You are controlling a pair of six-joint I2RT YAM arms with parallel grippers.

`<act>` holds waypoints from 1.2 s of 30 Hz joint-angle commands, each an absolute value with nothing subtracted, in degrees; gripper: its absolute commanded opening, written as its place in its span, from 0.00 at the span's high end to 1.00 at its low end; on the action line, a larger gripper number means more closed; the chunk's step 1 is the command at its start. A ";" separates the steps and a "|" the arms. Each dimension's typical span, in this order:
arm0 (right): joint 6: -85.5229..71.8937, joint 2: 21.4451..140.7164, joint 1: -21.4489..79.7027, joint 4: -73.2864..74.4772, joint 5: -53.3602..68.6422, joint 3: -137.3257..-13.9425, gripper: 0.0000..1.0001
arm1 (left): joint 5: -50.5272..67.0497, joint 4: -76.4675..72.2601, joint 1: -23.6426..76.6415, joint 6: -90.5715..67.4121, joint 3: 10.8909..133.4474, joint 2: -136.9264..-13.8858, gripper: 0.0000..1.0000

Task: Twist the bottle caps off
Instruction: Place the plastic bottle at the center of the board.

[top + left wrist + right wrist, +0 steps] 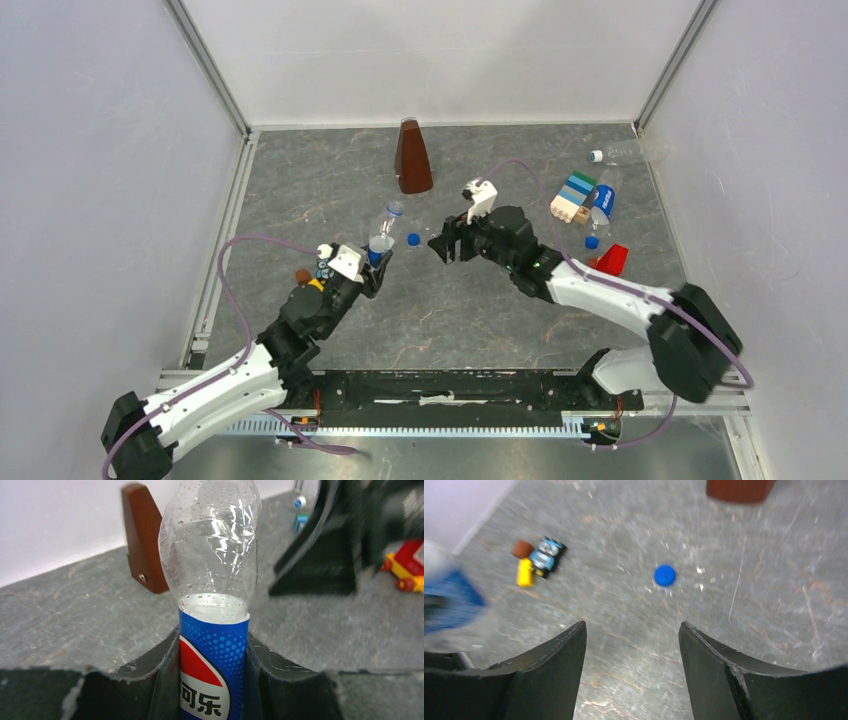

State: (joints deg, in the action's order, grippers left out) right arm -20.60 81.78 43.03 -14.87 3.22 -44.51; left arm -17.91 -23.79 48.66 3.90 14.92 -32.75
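Left gripper [212, 655] — outstretched, snug around bottle [210, 555]

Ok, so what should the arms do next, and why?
Probably pass the right gripper the bottle the left gripper is shut on: a blue cap lies loose on the table, and the right gripper is open and empty.

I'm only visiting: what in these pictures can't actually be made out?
Left wrist view: held bottle, mouth cut off by the top edge, base hidden inside the left gripper.
Right wrist view: blue shape at the left edge, too blurred to name; brown object cut off by the top edge.
Top view: clear bottle far right, too small to tell whether its white cap is screwed on.
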 commanded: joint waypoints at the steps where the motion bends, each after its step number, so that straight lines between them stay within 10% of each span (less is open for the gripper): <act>1: -21.67 71.67 42.98 -24.08 5.04 -40.69 0.26 | -12.58 -30.98 48.60 7.24 13.29 -35.29 0.88; 20: -37.30 69.04 42.96 -50.60 15.33 -31.32 0.20 | -0.27 -31.00 48.60 9.02 15.89 -45.06 0.78; 33: -35.09 69.84 42.98 -47.83 16.53 -33.31 0.67 | 0.80 -32.60 48.54 8.88 17.49 -47.99 0.62; 36: -32.06 69.04 42.91 -44.99 15.10 -33.92 0.77 | 0.22 -33.75 48.53 8.95 17.28 -48.71 0.37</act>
State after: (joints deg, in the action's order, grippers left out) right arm -35.88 69.71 42.68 -46.35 15.09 -31.38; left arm -0.80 -29.56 48.58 7.33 15.09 -47.70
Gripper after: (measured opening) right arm 0.393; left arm 0.511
